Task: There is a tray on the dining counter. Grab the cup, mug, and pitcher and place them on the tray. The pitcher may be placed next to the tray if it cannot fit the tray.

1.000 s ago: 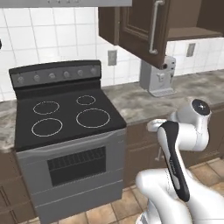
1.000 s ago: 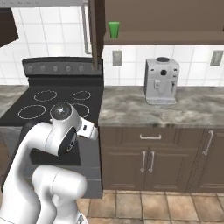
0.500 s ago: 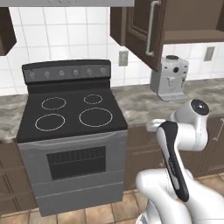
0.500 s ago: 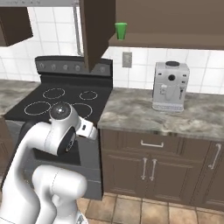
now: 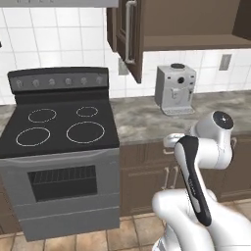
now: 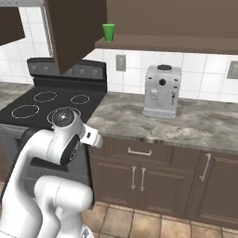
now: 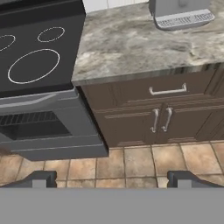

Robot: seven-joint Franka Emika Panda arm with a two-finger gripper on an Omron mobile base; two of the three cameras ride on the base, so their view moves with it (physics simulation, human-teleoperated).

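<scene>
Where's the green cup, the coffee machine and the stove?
cup (image 6: 109,32): right base view, middle of its side, on the cabinet shelf
coffee machine (image 6: 161,91): right base view, front panel
stove (image 5: 61,128): left base view, black cooktop between burners

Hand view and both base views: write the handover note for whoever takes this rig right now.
End effector: open, empty, aimed at the floor in front of the lower cabinets.
Cup: green, upright on the open wall cabinet's shelf, above and left of the coffee machine.
Done: nothing placed.
Left: fetch the cup, find the mug, pitcher and tray, load the tray.
</scene>
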